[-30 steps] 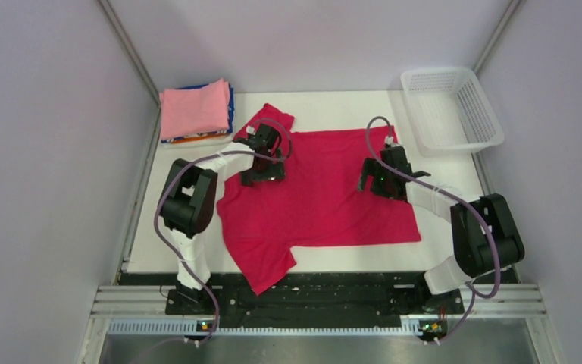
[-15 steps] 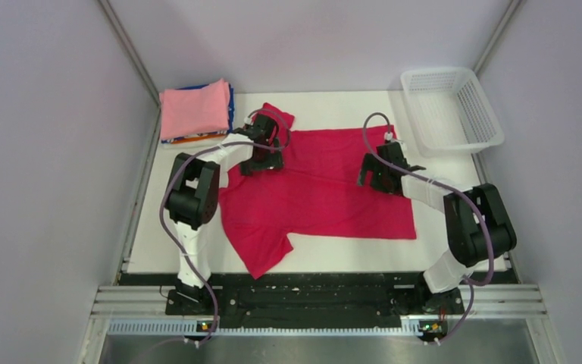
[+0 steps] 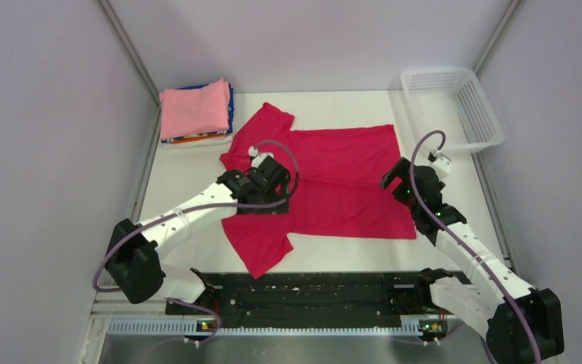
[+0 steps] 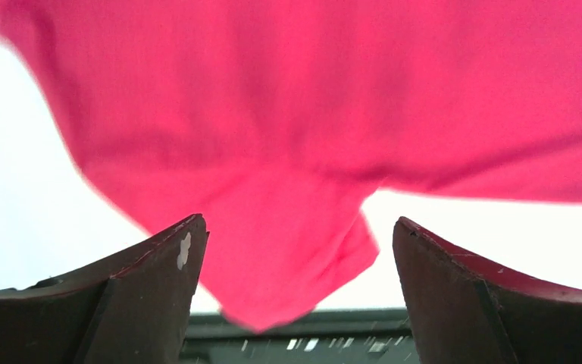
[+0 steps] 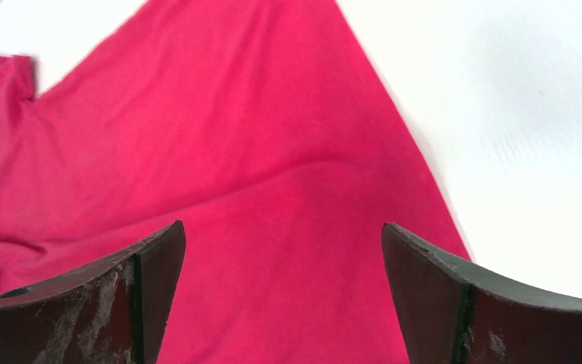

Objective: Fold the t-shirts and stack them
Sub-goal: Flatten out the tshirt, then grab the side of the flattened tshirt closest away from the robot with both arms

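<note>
Across mid-table, plain crimson-red soft cloth t-shirt (image 3: pixel 341 174) spread flat, not yet folded, sleeves out. At far left corner, folded stack topped by light pink shirt (image 3: pixel 195 110), done. Jaws of left gripper (image 4: pixel 295 227) and right gripper (image 5: pixel 284 227) apart, empty, above red cloth.

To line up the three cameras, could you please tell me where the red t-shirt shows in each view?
Top external: red t-shirt spread flat mid-table.
Left wrist: red t-shirt fills the upper frame.
Right wrist: red t-shirt covers left and centre.
Shared landmark: the white table beside it.
</note>
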Controlling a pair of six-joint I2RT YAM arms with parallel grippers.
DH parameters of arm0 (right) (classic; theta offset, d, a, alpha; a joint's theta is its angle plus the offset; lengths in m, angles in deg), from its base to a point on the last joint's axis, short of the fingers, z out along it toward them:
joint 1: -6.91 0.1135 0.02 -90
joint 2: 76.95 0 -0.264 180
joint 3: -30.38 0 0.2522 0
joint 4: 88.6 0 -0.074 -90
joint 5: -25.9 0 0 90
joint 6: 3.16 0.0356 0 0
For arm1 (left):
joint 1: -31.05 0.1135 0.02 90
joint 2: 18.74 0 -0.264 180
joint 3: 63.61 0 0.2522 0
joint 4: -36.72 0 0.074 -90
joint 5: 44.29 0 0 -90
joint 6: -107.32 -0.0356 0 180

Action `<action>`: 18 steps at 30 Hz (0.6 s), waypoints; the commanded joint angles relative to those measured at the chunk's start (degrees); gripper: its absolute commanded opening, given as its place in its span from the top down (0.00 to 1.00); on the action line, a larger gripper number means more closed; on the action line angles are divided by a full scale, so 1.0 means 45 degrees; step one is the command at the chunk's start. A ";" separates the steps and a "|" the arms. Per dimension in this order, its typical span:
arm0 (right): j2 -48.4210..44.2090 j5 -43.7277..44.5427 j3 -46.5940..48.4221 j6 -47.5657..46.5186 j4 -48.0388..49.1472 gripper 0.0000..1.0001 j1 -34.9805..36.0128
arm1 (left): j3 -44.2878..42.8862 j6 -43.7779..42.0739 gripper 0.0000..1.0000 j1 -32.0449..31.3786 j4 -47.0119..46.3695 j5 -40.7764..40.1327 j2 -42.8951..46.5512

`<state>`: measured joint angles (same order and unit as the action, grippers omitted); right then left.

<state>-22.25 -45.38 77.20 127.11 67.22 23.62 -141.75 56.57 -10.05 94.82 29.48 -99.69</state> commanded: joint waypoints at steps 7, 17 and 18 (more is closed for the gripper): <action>-0.1153 0.1211 -0.0731 0.0387 -0.0328 0.01 -0.0106 | 0.2632 0.6021 0.11 -0.4454 0.6503 -0.1288 0.1695; -0.1220 0.1393 -0.0852 0.0380 -0.0508 0.02 -0.0119 | 0.5733 0.6223 0.30 -0.4812 0.1599 0.0745 0.1855; -0.1264 0.1483 -0.0910 0.0408 -0.0499 0.02 -0.0117 | 0.5742 0.6192 0.31 -0.4817 0.1510 0.0685 0.1697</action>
<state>-26.71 -41.16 72.63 128.95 64.32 23.59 -115.74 82.09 -31.39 108.63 32.19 -90.93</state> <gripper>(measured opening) 0.985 0.705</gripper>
